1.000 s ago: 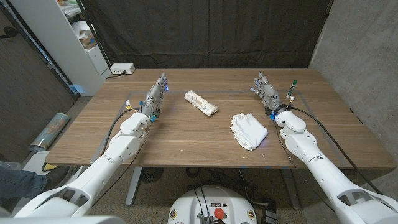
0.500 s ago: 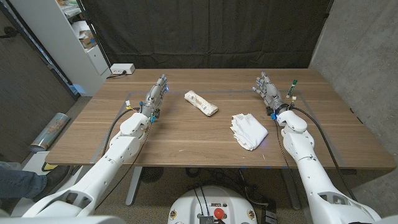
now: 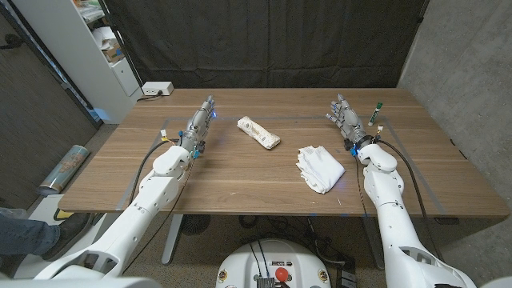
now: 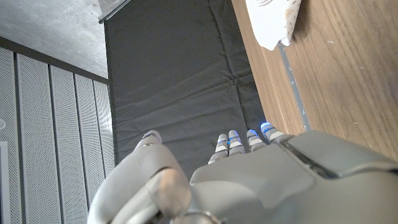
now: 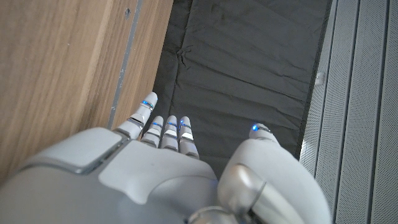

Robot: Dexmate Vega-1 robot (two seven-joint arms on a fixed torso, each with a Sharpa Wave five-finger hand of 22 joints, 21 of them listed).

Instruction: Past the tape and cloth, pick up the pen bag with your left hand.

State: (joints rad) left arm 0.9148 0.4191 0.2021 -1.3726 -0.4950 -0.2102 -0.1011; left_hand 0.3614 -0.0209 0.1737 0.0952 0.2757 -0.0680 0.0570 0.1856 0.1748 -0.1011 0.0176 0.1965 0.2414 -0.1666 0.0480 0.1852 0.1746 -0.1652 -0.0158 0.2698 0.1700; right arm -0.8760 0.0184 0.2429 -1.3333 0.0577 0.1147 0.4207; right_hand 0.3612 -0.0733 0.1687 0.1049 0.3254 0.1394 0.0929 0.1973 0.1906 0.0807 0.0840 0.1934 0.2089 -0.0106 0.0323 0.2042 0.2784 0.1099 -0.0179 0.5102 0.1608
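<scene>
The pen bag, a long cream pouch with a pattern, lies at an angle on the wooden table, left of the middle toward the far side. One end of the pen bag appears in the left wrist view. My left hand is raised above the table to the bag's left, apart from it, fingers stretched out and holding nothing; the left hand reaches toward the far edge. A crumpled white cloth lies right of the middle. Beyond the cloth, my right hand is also open and holds nothing.
A thin grey tape strip runs along the table near its far edge. A small green-capped thing stands beside the right hand. A white box sits at the back left corner. White shelves stand on the left.
My right arm's near part has swung to the left, the hand slightly to the right. The left arm's near part has shifted slightly to the right; the pen bag and cloth have not moved.
</scene>
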